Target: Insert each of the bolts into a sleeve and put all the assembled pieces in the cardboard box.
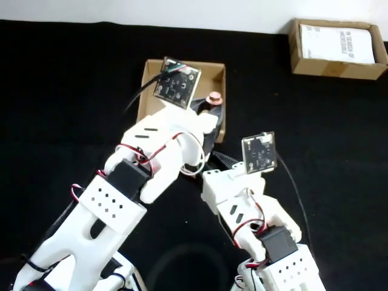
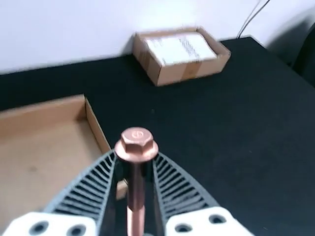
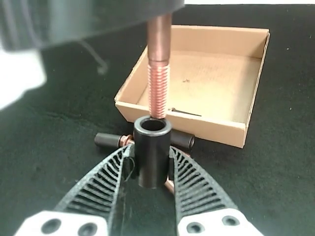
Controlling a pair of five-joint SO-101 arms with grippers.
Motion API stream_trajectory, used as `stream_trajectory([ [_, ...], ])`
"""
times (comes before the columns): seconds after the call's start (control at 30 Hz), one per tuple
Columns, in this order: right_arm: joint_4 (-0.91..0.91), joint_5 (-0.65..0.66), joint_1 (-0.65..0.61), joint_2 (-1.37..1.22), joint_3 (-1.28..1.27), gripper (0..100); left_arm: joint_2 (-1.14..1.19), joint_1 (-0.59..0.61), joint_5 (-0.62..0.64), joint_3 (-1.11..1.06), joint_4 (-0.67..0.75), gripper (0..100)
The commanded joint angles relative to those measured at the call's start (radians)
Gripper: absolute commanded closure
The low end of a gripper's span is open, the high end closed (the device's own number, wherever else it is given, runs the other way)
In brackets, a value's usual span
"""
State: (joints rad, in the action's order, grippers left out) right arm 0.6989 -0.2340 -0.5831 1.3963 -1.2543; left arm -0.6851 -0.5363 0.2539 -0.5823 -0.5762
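A black cloth covers the worktop (image 1: 339, 182), matte and slightly fuzzy, and a plain white wall (image 1: 182, 9) runs behind its far edge. The cardboard box (image 1: 151, 91) sits open near the middle of that far edge. It is shallow, square-cornered and raw brown, and a thin dark sliver (image 3: 187, 113) lies on its floor. A second box (image 1: 336, 70), smaller and holding white paper (image 1: 336, 42), occupies the far right corner, and a broad stretch of black cloth lies between the two.

The left gripper (image 2: 136, 162) hangs over the cardboard box's right wall. Its ribbed grey fingers (image 2: 179, 184) pinch the smooth shank of a copper-coloured bolt (image 2: 136, 143), which stands upright with its flanged hex head on top.

Just nearer than the box, the right gripper (image 3: 151, 153) holds a sleeve (image 3: 153, 142) — a short black tube, matte and thick-walled — upright between its own ribbed fingers (image 3: 110, 182), which press on either side. The bolt's threaded end comes straight down from above and meets the sleeve's open mouth; how far it has entered cannot be told.

Behind the held sleeve, two further sleeves (image 3: 108, 140) lie on the cloth close to the box's near wall — copper shows beside them.
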Motion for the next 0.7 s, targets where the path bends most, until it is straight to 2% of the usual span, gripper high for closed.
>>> stream_trajectory([
  [0.0, -0.024, -0.003, 0.010, 0.010, 0.047, 99.2, -0.019, -0.016, 0.000, 0.010, 0.020, 99],
  [0.67, -0.024, -0.003, 0.010, 0.010, -0.005, 99.2, -0.021, -0.016, -0.005, 0.091, -0.025, 99],
])
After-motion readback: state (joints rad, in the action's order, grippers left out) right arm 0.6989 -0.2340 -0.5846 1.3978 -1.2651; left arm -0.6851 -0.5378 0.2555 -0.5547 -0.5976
